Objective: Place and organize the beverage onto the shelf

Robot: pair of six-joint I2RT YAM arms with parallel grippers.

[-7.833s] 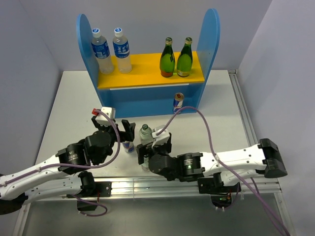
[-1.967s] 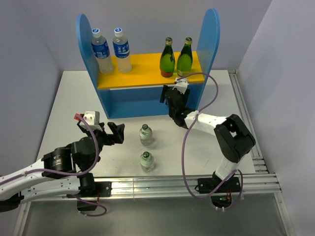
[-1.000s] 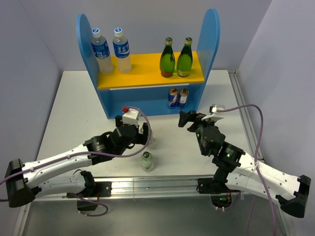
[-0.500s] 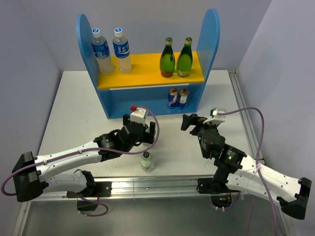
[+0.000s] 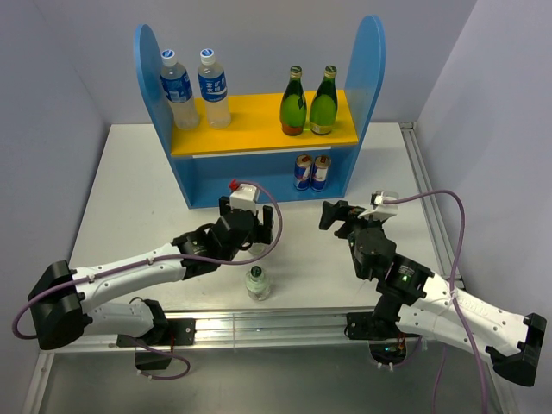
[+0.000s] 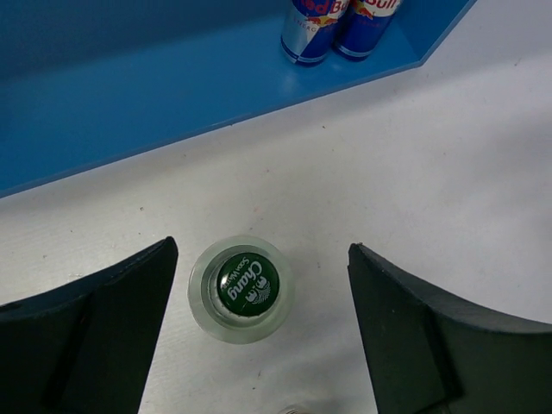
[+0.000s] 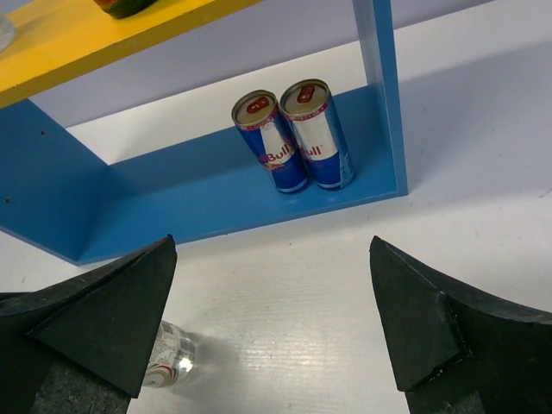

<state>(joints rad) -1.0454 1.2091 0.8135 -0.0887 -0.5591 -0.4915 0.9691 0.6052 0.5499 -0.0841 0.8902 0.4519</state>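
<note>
The blue shelf point(image 5: 369, 60) with a yellow upper board point(image 5: 250, 129) stands at the back. A clear bottle with a green cap point(image 6: 243, 287) stands upright on the table between the fingers of my open left gripper point(image 6: 261, 263), nearer the left one and not touched. In the top view my left gripper point(image 5: 252, 231) hides this bottle. A second clear bottle point(image 5: 256, 281) stands closer to me. Two Red Bull cans point(image 5: 311, 172) stand in the lower tier, also in the right wrist view point(image 7: 293, 142). My right gripper point(image 5: 336, 216) is open and empty, facing the cans point(image 7: 272, 259).
Two water bottles point(image 5: 194, 86) stand on the left of the yellow board and two green glass bottles point(image 5: 308, 103) on the right. The lower tier point(image 6: 129, 103) is bare left of the cans. A metal rail point(image 5: 431, 216) runs along the table's right edge.
One can was in the lower tier earlier, now two. My right arm drew back from the shelf. My left gripper moved right and forward over the farther clear bottle.
</note>
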